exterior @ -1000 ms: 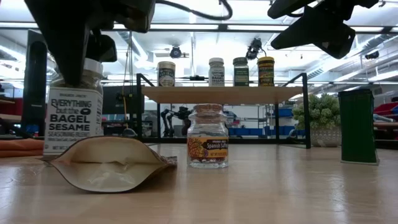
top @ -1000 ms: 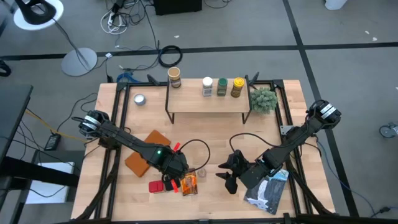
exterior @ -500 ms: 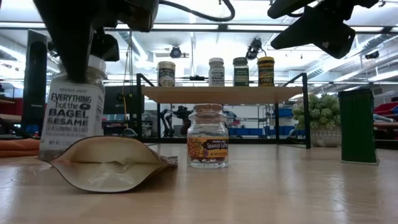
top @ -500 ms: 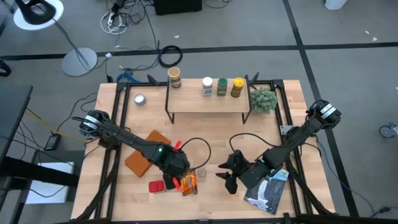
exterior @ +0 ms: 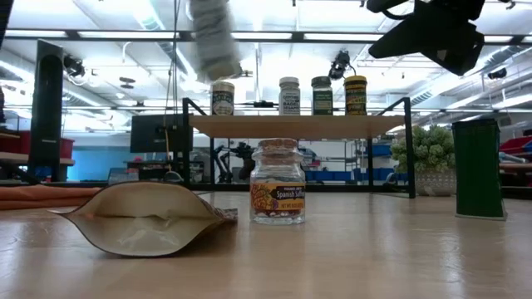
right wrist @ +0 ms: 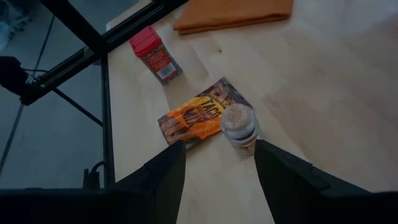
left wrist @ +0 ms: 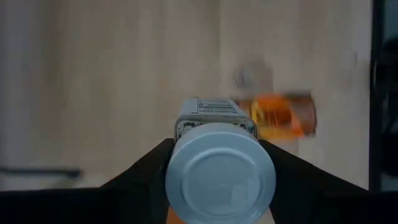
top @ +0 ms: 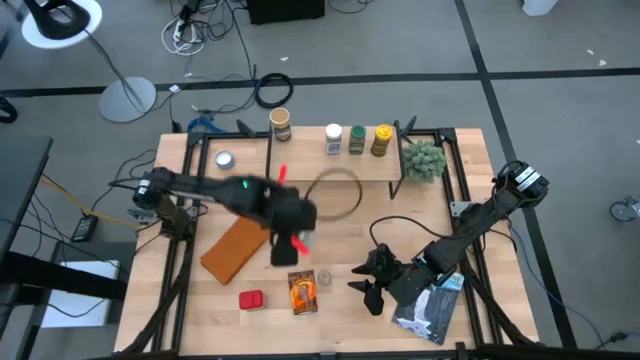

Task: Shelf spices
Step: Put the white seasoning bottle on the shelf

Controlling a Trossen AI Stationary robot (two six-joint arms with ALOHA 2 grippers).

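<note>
My left gripper (top: pixel 290 240) hangs in the air between the shelf and the near spices, shut on a silver-lidded seasoning jar (exterior: pixel 212 37). The shelf (top: pixel 335 166) carries a tan cylinder (top: pixel 280 123) and white-lidded (top: pixel 333 138), green-lidded (top: pixel 356 140) and yellow-lidded (top: pixel 381 140) jars, all standing on its top board. An orange packet (top: pixel 303 292) lies flat on the table, with a small cork-topped jar (top: pixel 324 277) and a red tin (top: pixel 251 299) beside it. A dark box (exterior: pixel 478 166) stands upright at the right. My right gripper (top: pixel 368 288) is open, low over the table, right of the small jar. My left gripper pinches the seasoning jar between its two fingers (left wrist: pixel 149 180), one on each side of its top, just under the silver lid (left wrist: pixel 221 177). It comes from above, pointing down. The jar hangs below it, lifted clear of the table and slightly tilted.
A flat brown slab (top: pixel 237 250) lies left of my left gripper and a small silver tin (top: pixel 224 159) sits near the far left corner. A small green plant (top: pixel 425 160) stands right of the shelf. A dark printed bag (top: pixel 432 305) lies under my right arm.
My left gripper has risen fast from the spot beside the red tin and swung toward the far edge and the shelf, carrying the seasoning jar. The jar, which stood on the table, is now lifted clear and high. My right arm has kept still.
</note>
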